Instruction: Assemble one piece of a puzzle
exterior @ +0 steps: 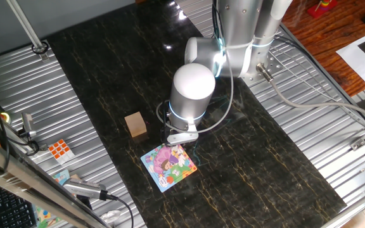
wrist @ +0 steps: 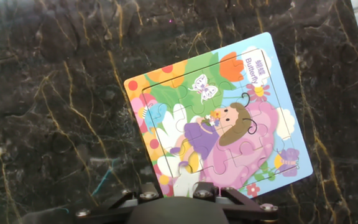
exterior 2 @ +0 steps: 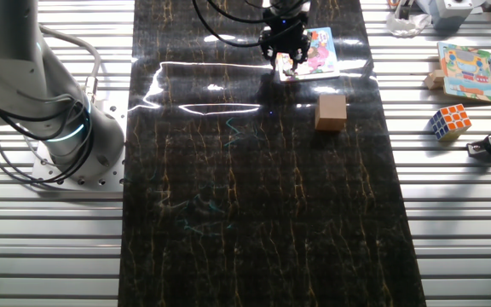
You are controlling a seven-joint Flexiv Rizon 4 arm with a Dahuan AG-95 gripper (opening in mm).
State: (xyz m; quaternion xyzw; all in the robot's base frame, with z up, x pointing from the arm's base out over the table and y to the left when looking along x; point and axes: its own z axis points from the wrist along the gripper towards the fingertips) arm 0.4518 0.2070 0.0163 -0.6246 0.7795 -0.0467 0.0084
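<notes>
Gripper (exterior 2: 285, 58) jaws too small to read (fingers cut off in hand view), piece perhaps hidden beneath

Bright overhead light, glare streaks on table (exterior 2: 228, 94)

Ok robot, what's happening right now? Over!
Hand low over puzzle edge, open or shut unclear. Piece not clearly visible. Wooden cube off to the side, not blocking.
</notes>
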